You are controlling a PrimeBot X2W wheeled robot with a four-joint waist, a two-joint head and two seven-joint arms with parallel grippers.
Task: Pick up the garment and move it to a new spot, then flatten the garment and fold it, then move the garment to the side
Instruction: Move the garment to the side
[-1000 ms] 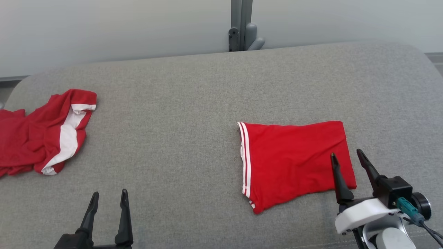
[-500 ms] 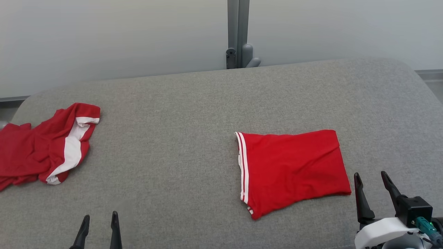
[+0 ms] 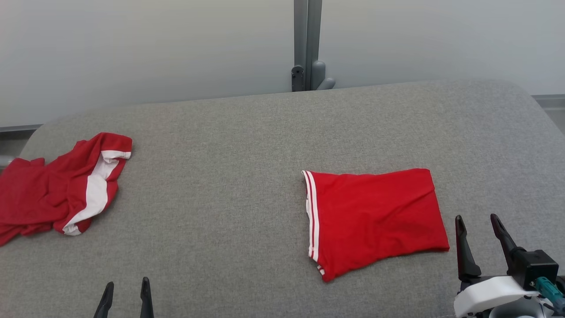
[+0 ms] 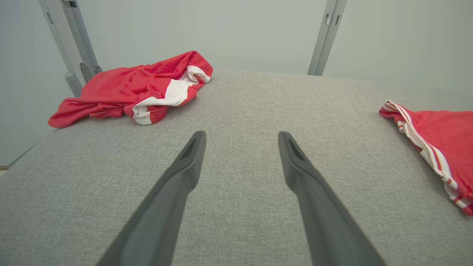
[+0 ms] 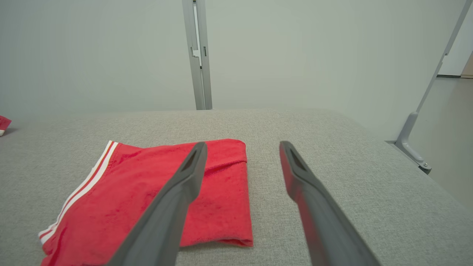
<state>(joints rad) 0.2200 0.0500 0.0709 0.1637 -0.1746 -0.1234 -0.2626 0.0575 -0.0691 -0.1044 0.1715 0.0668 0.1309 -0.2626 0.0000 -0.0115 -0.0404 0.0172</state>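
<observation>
A folded red garment (image 3: 375, 221) with white stripes along its left edge lies flat on the grey padded surface (image 3: 220, 176), right of centre. A second red garment (image 3: 53, 190) with a white panel lies crumpled at the far left edge. My right gripper (image 3: 476, 217) stands open just off the folded garment's lower right corner, touching nothing. In the right wrist view the right gripper (image 5: 242, 144) points past the folded garment (image 5: 229, 192). My left gripper (image 3: 126, 283) is open at the bottom left. The left wrist view has the left gripper (image 4: 242, 135) over bare fabric, facing the crumpled garment (image 4: 122, 85).
A pale wall backs the surface, with a grey metal post and bracket (image 3: 306, 66) behind the middle. The surface's rounded corners fall away at the far left and right. Another post foot (image 5: 410, 144) stands on the floor to the right.
The camera has tilted, shifting the whole picture downward. My right gripper has drawn back off the folded garment toward the lower right. The left gripper sits lower in the view.
</observation>
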